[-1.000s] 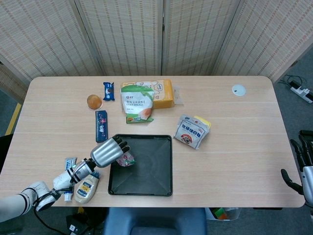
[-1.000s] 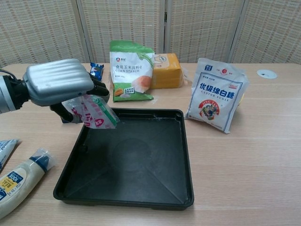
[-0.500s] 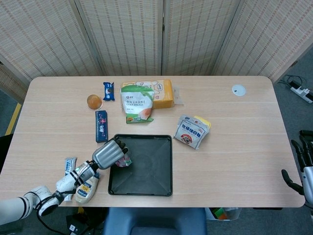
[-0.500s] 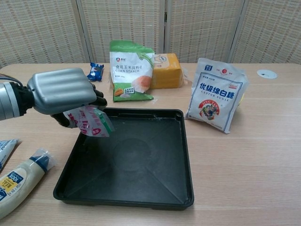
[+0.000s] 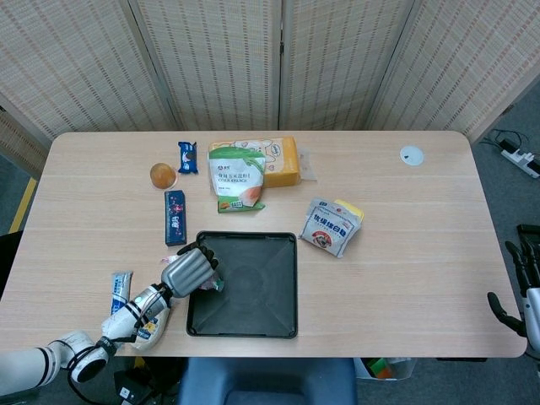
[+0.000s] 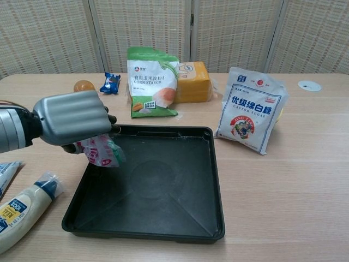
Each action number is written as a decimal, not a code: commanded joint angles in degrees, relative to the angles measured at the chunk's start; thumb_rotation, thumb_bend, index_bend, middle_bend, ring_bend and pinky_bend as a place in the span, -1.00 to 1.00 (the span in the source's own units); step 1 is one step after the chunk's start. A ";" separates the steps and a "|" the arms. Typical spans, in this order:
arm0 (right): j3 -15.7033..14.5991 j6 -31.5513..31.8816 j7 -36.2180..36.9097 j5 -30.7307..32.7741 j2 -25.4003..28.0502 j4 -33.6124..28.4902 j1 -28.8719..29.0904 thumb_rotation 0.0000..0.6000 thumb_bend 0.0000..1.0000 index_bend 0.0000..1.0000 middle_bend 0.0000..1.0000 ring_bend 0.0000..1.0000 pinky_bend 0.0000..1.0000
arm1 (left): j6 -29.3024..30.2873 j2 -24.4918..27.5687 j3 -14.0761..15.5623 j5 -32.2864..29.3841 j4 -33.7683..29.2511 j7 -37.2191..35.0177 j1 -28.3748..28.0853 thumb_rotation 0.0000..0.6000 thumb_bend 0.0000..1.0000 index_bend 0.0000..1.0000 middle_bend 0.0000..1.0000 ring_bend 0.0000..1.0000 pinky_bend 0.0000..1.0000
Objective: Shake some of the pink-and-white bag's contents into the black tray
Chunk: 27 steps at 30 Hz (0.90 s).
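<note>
a corn starch bag leans against an orange box; sugar bag stands nearby.

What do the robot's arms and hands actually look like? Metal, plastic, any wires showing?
The left robot hand has a shiny silver, ribbed back like moulded metal, with black fingers underneath. Its wrist is a silver-grey cylinder with thin cables running along it, joined to a white arm. The right robot hand, partly visible at the table's edge, shows dark fingers.
</note>
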 commanded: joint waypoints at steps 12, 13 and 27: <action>-0.06 0.38 0.38 0.17 -0.18 0.45 -0.31 1.00 -0.30 -1.00 -1.00 -0.93 -0.91 | 0.15 -1.48 -0.33 -5.05 -1.25 11.88 0.49 1.00 0.22 0.02 0.51 0.50 0.39; -0.05 0.38 0.41 0.18 -0.19 0.45 -0.31 1.00 -0.30 -1.00 -1.00 -0.93 -0.91 | 0.22 -1.72 -0.30 -5.44 -1.10 13.01 0.50 1.00 0.22 0.02 0.51 0.50 0.39; -0.10 0.72 0.59 0.31 -0.26 0.56 -0.62 1.00 -0.30 -1.00 -1.00 -0.93 -0.91 | 1.24 -1.86 0.03 -6.39 -1.29 14.00 0.44 1.00 0.22 0.07 0.54 0.53 0.39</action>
